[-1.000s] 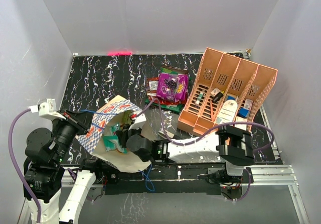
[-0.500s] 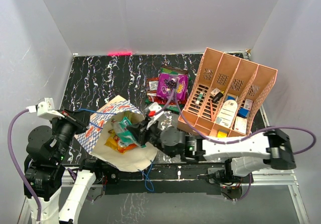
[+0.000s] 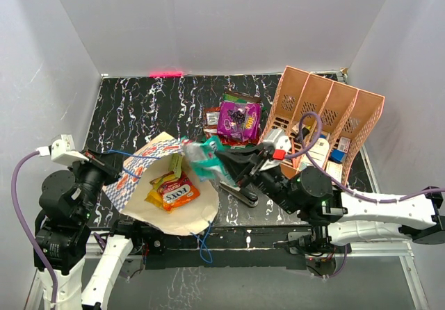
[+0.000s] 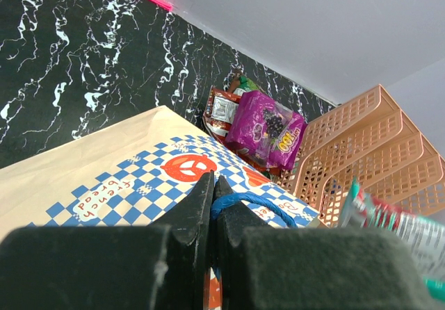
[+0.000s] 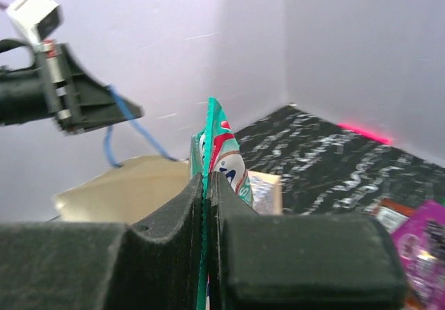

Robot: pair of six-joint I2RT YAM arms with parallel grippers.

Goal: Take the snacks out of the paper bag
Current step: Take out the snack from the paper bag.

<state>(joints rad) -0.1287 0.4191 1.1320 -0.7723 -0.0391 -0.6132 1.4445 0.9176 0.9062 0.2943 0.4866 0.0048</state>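
Packet (image 5: 221,150), teal-green and crinkly (red-white print), between right fingers (image 5: 163,216)

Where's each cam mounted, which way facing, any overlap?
Top external: above, behind the bases, looking down at paper bag and organiser; both arms show.
Left wrist: faces over the bag to the purple packet; left end effector shut on blue handle.
Right wrist: faces the left arm; right end effector shut on teal packet.
Shared: all three see both packets.

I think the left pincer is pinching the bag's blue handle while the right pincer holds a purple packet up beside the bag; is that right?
Not quite: the right pincer holds a teal-green packet, as the right wrist view shows; the purple packet lies apart, ungripped.
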